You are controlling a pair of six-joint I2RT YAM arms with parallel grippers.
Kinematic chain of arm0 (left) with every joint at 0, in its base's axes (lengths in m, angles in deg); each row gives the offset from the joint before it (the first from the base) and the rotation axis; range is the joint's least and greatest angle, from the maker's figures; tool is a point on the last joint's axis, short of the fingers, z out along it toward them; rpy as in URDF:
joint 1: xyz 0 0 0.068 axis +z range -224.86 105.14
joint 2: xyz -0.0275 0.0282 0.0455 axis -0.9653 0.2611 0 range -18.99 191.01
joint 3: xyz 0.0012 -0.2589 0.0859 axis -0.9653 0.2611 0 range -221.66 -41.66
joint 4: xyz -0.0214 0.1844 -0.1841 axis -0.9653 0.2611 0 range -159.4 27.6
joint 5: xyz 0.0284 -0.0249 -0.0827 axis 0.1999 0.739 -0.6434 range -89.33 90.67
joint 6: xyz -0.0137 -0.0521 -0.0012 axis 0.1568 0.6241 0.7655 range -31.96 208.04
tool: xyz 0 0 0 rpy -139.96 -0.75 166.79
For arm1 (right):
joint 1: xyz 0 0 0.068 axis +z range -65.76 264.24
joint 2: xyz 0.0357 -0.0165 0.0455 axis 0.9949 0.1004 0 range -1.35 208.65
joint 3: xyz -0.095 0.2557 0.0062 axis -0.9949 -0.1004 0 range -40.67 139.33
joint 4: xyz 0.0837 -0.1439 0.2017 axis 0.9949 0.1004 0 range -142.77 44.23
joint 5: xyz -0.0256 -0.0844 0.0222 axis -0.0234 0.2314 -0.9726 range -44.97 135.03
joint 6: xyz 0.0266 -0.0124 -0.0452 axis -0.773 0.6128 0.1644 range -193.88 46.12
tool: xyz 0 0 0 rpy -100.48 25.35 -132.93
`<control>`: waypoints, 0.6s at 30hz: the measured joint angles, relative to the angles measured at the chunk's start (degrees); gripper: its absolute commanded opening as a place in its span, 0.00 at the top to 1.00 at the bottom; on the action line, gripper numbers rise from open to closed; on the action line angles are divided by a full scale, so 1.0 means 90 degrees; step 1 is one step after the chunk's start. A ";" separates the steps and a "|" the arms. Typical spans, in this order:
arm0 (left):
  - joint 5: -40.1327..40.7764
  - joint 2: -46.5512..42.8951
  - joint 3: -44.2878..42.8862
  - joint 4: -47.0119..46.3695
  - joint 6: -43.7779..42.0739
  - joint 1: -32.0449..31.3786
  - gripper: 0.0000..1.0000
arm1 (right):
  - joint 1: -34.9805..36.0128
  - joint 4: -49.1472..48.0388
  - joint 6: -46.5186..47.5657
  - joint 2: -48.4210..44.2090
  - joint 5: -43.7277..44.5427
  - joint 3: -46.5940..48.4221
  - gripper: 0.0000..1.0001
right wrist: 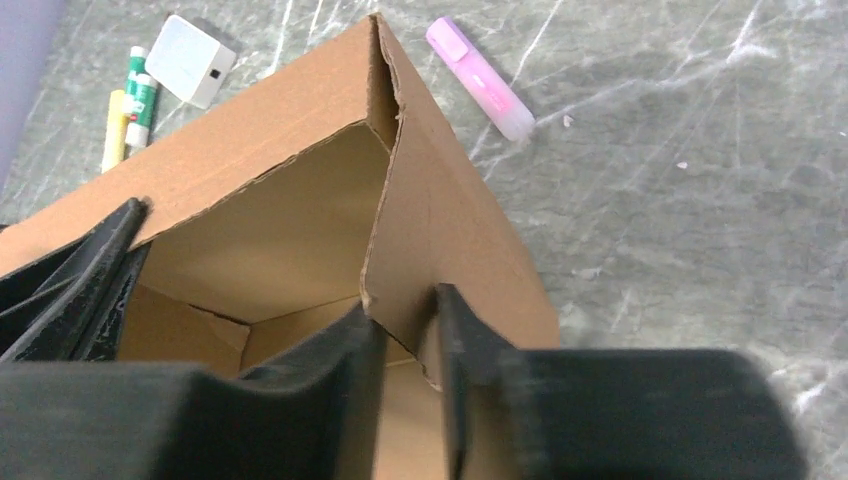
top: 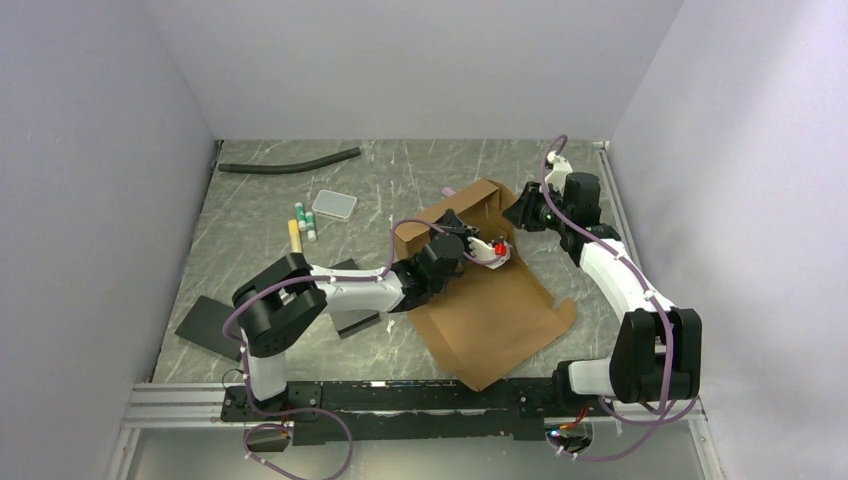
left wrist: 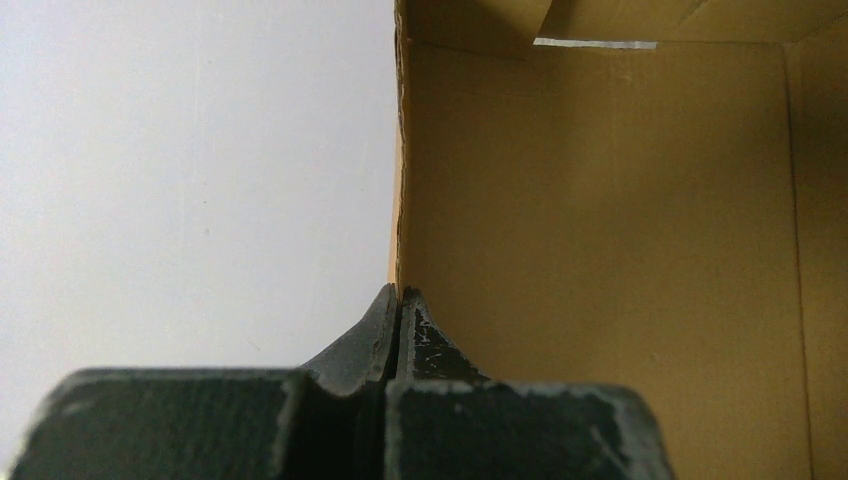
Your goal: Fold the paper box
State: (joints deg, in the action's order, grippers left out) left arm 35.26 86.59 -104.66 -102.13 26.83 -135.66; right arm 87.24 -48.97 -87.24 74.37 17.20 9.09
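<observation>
The paper box (top: 490, 300) is seen half raised on the counter (top: 400, 170). Its far walls are stood up between the two hands, and a wide flat panel is spread toward the arm bases.

One upright wall edge is pinched by the left hand (left wrist: 398, 296). Its fingers (left wrist: 372, 340) are pressed together on the thin cardboard, and the inner face of the box's far wall is seen just to the right of them. The left arm is stretched low from its base, with the wrist reaching in over the flat panel.

The right hand (right wrist: 405, 318) is set astride the adjoining side wall at the far right corner. One finger is inside the box and the other outside; they are held apart, with the panel's face showing in the gap. The right arm is bent at the elbow, and its wrist is turned inward toward the left hand.

Beyond the right hand, a pink highlighter (right wrist: 480, 78) is laid on the counter. Past the corner, to that hand's left, a small white case (right wrist: 195, 60) and some green and yellow sticks (right wrist: 140, 95) are seen. Two black slabs (top: 210, 325) are lying beside the left arm.
</observation>
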 measured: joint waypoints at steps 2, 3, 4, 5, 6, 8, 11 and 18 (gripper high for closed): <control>-0.0029 0.0000 0.0000 -0.0010 0.0000 -0.0012 1.00 | -0.0027 0.0053 0.0163 -0.0010 0.0134 0.0000 0.54; -0.0032 0.0000 0.0002 -0.0024 0.0000 -0.0019 1.00 | -0.0058 0.0102 0.0245 -0.0010 0.0180 0.0000 0.49; -0.0036 0.0000 0.0002 -0.0036 0.0000 -0.0032 1.00 | -0.0087 0.0146 0.0308 -0.0010 0.0204 0.0000 0.45; -0.0039 -0.0002 0.0005 -0.0049 0.0000 -0.0041 1.00 | -0.0151 0.0231 0.0432 -0.0010 0.0194 0.0000 0.41; -0.0044 -0.0007 0.0012 -0.0051 0.0000 -0.0049 1.00 | -0.0245 0.0338 0.0559 -0.0010 0.0168 0.0000 0.36; -0.0061 -0.0024 0.0041 -0.0063 -0.0005 -0.0056 1.00 | -0.0474 0.0597 0.0899 -0.0010 0.0032 0.0015 0.28; -0.0087 -0.0063 0.0090 -0.0097 -0.0007 -0.0058 1.00 | -0.0821 0.1081 0.1627 -0.0010 -0.0262 0.0027 0.21; -0.0095 -0.0083 0.0107 -0.0141 -0.0005 -0.0058 1.00 | -0.1387 0.1911 0.3169 -0.0155 -0.0610 0.0022 0.45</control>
State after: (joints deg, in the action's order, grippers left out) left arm 34.40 85.85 -103.70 -103.40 26.79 -136.18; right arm 74.76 -31.77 -58.72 72.97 11.71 9.29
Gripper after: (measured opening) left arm 0.012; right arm 0.719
